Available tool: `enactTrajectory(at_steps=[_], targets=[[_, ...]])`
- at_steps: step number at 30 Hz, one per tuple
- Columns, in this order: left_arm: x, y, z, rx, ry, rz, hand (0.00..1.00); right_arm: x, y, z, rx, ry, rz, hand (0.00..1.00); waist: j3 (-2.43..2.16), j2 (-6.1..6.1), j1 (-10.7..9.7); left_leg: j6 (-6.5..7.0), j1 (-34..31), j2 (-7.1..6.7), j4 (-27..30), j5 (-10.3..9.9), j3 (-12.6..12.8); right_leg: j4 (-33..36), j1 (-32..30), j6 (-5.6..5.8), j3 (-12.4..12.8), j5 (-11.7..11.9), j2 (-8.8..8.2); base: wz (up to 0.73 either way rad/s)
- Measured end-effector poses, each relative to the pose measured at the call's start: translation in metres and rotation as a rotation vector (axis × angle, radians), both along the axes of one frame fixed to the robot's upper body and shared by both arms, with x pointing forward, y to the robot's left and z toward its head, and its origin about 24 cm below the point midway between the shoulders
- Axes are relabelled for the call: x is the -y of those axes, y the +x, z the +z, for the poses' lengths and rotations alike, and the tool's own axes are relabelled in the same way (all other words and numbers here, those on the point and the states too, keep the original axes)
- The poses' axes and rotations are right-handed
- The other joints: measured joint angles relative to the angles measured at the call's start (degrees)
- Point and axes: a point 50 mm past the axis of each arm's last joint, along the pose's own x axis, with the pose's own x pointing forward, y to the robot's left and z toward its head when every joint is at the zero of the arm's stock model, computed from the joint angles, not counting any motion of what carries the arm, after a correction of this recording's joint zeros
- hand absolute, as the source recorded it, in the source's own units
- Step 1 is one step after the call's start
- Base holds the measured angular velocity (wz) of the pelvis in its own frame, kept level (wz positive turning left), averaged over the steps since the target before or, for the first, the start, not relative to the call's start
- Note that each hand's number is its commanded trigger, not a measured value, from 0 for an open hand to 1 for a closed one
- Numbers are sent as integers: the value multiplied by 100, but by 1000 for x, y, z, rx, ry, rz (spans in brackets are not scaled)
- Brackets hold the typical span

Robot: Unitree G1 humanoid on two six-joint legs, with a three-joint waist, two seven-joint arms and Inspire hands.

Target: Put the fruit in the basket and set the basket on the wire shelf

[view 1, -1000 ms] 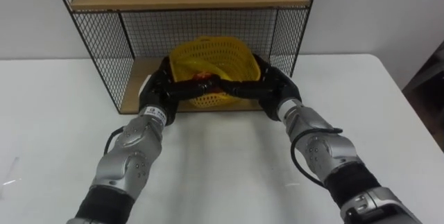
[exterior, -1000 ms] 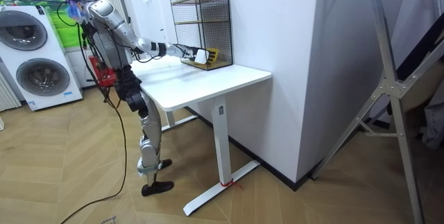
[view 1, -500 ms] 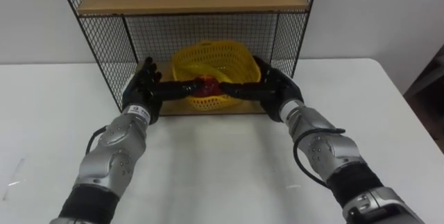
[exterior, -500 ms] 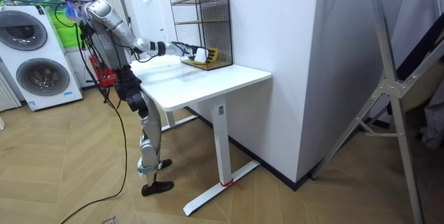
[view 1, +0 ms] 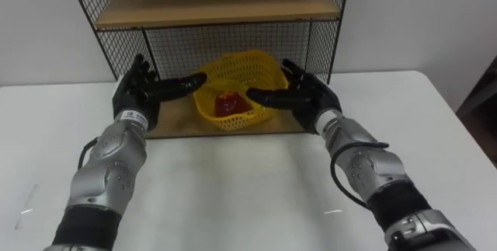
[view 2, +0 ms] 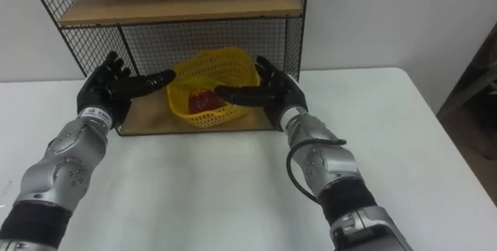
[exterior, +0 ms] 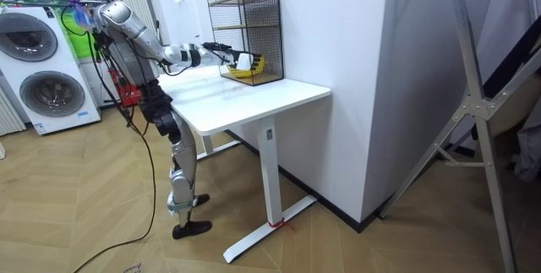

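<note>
The yellow basket (view 1: 247,57) rests on the lower board of the wire shelf (view 1: 210,4), with a red fruit (view 1: 230,104) inside it. My left hand (view 1: 138,92) is open at the basket's left, its thumb pointing toward the rim. On the other side my right hand (view 1: 307,95) is open too, its fingers reaching close to the basket's right rim. Neither hand grips the basket. The right eye view has the same layout: basket (view 2: 210,55), fruit (view 2: 203,100), left hand (view 2: 108,88), right hand (view 2: 273,94).
The shelf stands at the back of a white table (view 1: 248,181), against a white wall. Its black mesh sides (view 1: 116,45) flank the lower opening, and an upper board lies above. In the room view I stand at the table's left end, with washing machines (exterior: 46,66) behind me.
Both hands have let go of the basket and opened. The left hand has drawn away to the left and up. The basket stays on the lower board. The view has tipped upward a little.
</note>
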Motion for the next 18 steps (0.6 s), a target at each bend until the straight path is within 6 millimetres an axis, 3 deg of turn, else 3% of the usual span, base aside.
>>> enactTrajectory(at_steps=[12, 18], targets=[[1, 0, 2, 11, -2, -10, 0, 2, 4, 12, 71, -76, 23, 0, 58, -103, -16, 11, -1, -43, -110, 65, -18, -13, -34, 8, -15, -2, -24, 0], [2, 1, 12, 60, 6, -16, 0, 4, 1, 26, 162, -116, 26, 0, 78, -133, -17, 10, -13, -48, -115, 66, -28, -36, -36, 19, 9, 8, -11, 0]])
